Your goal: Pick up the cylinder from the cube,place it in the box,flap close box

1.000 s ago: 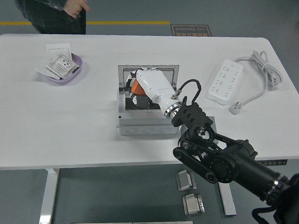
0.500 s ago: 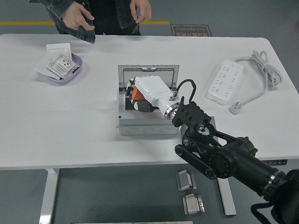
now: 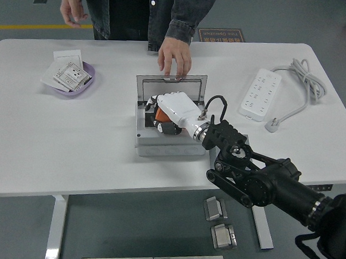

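Orange shows under the robot's right hand point(image 3: 165, 115), whose fingers curl around the cylinder point(image 3: 160, 114) down inside the box point(image 3: 166, 145), so letting go and shutting the lid point(image 3: 171, 81), which a person's hand point(image 3: 175, 58) touches, seem left.

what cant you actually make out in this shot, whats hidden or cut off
Head view, the only view:
- The box interior: mostly covered by the right hand; only an orange object peeks out, shape unclear.
- Whether that hand's fingers grip the orange object: hidden under its white shell.
- The person beyond the table: cut off by the top edge; one hand rests on the open lid.
- Print on the packets in the purple bowl: too small.
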You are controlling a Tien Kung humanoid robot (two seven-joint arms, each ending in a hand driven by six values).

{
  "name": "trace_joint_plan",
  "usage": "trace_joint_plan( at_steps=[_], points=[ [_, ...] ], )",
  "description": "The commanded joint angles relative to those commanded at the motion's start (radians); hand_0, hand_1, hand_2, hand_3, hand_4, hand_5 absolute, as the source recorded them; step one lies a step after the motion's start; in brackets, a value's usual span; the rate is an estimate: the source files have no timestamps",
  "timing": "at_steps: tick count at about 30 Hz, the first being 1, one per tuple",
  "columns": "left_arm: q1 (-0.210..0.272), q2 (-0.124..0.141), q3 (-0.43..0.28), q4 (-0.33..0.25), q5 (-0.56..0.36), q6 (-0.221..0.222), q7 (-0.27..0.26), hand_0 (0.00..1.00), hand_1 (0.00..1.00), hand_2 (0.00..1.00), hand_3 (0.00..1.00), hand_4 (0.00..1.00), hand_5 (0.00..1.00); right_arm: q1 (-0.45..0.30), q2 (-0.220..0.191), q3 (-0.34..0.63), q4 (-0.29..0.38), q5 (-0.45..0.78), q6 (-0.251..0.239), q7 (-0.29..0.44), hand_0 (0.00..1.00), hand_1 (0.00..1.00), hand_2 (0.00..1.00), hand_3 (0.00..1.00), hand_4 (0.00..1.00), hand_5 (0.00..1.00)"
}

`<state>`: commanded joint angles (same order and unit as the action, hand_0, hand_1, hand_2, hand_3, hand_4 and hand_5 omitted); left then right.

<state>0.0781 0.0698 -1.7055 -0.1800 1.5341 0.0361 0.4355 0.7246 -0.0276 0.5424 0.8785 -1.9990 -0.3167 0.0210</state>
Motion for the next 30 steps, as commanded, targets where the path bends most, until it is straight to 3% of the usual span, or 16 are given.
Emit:
trace_joint_plan(
  at_steps=[2, 3, 15, 25, 30],
  points=[
    [0.0, 0.0, 0.001, 0.0, 0.0, 0.0, 0.0, 0.645, 0.651, 0.567, 0.672, 0.702, 0.339, 0.0, -0.001, 0.0, -0.001, 0.0, -0.002, 0.001, 0.442, 0.523, 0.623, 0.752, 0.847, 0.253],
    [-0.001, 0.0, 0.002, 0.0, -0.002, 0.0, -0.001, 0.645, 0.651, 0.567, 0.672, 0.702, 0.339, 0.0, -0.002, 0.0, -0.001, 0.001, -0.003, 0.002, 0.588, 0.592, 0.642, 0.775, 0.889, 0.277],
    [-0.001, -0.004, 0.011, 0.0, -0.008, -0.002, -0.006, 0.644, 0.651, 0.565, 0.671, 0.7, 0.34, -0.012, -0.021, 0.009, 0.016, 0.018, -0.011, 0.005, 0.61, 0.606, 0.633, 0.766, 0.917, 0.305],
    [0.016, -0.011, 0.003, 0.0, -0.007, -0.001, -0.004, 0.644, 0.65, 0.565, 0.669, 0.699, 0.34, -0.074, -0.136, 0.072, 0.214, 0.231, -0.01, 0.015, 0.609, 0.597, 0.625, 0.758, 0.926, 0.318],
    [0.021, -0.011, -0.001, 0.0, -0.005, 0.0, -0.001, 0.644, 0.651, 0.564, 0.668, 0.698, 0.339, -0.057, -0.175, 0.133, 0.325, 0.296, 0.013, -0.004, 0.608, 0.585, 0.623, 0.75, 0.923, 0.327]
  ],
)
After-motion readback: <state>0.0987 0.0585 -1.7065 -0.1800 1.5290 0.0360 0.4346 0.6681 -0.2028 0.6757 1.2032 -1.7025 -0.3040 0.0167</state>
